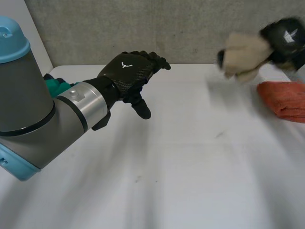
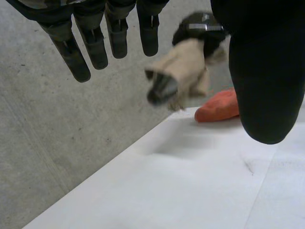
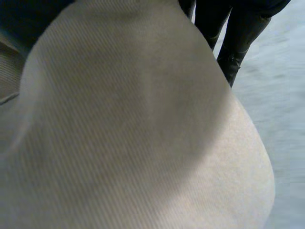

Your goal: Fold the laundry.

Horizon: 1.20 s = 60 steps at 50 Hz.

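My right hand is up in the air over the table's far right, shut on a bunched beige cloth that hangs clear of the surface. The left wrist view has that hand and beige cloth beyond my left fingertips. In the right wrist view the beige cloth lies under the palm, with dark fingers past its edge. My left hand hovers open above the table's far left-middle, fingers straight and holding nothing. A folded orange cloth lies on the table below the right hand.
The white table ends at a grey concrete wall. A green item lies at the far left edge, partly hidden behind my left arm.
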Available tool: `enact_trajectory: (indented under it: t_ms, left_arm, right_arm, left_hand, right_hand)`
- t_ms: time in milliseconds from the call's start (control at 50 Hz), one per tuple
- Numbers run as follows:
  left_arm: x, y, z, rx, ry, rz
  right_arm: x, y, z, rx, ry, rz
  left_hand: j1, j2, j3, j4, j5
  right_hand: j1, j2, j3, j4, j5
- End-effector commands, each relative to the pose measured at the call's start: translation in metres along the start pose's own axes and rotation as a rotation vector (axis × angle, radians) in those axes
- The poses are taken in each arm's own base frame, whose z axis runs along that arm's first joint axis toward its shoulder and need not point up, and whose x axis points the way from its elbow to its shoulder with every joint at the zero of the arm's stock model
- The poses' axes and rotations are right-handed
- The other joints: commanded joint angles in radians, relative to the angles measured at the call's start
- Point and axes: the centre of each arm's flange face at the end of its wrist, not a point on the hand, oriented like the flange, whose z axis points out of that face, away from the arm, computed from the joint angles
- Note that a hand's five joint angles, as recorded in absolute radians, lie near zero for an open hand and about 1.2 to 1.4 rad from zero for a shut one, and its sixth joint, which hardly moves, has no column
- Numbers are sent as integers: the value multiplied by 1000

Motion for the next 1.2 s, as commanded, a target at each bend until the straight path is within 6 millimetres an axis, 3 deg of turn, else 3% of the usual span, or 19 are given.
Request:
enact_trajectory:
  t_ms: [20, 140, 240, 400, 460, 560, 580, 600, 620, 680, 760, 840, 980, 1060, 1080, 1200]
  left_arm:
    - [0, -1, 0, 4, 0, 0]
    - [1, -1, -1, 4, 3, 0]
    - [2, 0, -1, 1, 4, -1]
    - [3, 5, -2, -13, 7, -4]
    - [3, 4, -2, -12, 7, -5]
    - [4, 3, -3, -9, 8, -8]
    - [4, 2, -3, -6, 8, -14]
    - [4, 2, -3, -5, 7, -16]
    - [4, 1, -4, -3, 7, -19]
    - [4, -2, -5, 5, 9, -29]
    - [5, -2, -6, 6, 9, -33]
    - [5, -5, -7, 12, 11, -31]
    - [7, -11, -10, 30, 15, -27]
    - [8, -12, -11, 34, 18, -26]
    - [9, -13, -11, 35, 19, -25]
    - [9, -18, -14, 50, 22, -44]
  right_arm:
    - [87, 16, 2, 184, 82, 114]
    - [104, 62, -18, 131, 35, 93]
    - [108, 114, -43, 69, 2, 101]
    - [100, 178, -86, -33, -34, 159]
    - [94, 188, -96, -58, -49, 173]
    - [103, 198, -119, -101, -23, 191]
    - [103, 198, -120, -104, -21, 194]
    - [103, 197, -121, -110, -20, 203]
    - [105, 194, -122, -118, -3, 209]
    - [109, 183, -124, -128, 18, 212]
    - [138, 153, -143, -167, 105, 217]
    - [151, 136, -160, -211, 153, 247]
    - [183, 126, -206, -323, 262, 160]
    - [214, 123, -233, -436, 415, -11]
    - [230, 115, -239, -488, 496, -118]
    - [273, 74, -241, -632, 762, -475]
  left_hand:
    - [-30, -7, -12, -11, 2]
    - [-30, -7, -12, -11, 2]
    - [-27, -4, -9, -8, 5]
    - [-24, -1, -6, -5, 8]
    - [-24, -1, -6, -5, 8]
    - [-24, -1, -6, -5, 8]
    - [-24, -1, -6, -5, 8]
    - [-24, -1, -6, -5, 8]
    - [-24, -1, -6, -5, 8]
    - [-24, -1, -6, -5, 8]
    - [-24, -1, -6, -5, 8]
    - [-24, -1, -6, -5, 8]
    - [-24, -1, -6, -5, 8]
    - [-27, -4, -9, -8, 5]
    - [-27, -4, -9, -8, 5]
    - [-27, -4, -9, -8, 5]
  right_hand:
    - [472, 220, 255, 220, 351]
    - [472, 220, 255, 220, 351]
    - [472, 220, 255, 220, 351]
    - [472, 220, 255, 220, 351]
    - [472, 220, 255, 220, 351]
    - [472, 220, 255, 220, 351]
    - [316, 64, 99, 64, 195]
    - [12, -240, -205, -240, -109]
    - [-750, -1002, -967, -1002, -871]
    - [-750, -1002, -967, -1002, -871]
    - [-750, -1002, -967, -1002, -871]
    - [-750, -1002, -967, -1002, -871]
    - [-750, -1002, -967, -1002, -871]
    - [-750, -1002, -967, -1002, -871]
    - [-750, -1002, -967, -1002, -871]
    - [-750, -1002, -967, -1002, -871]
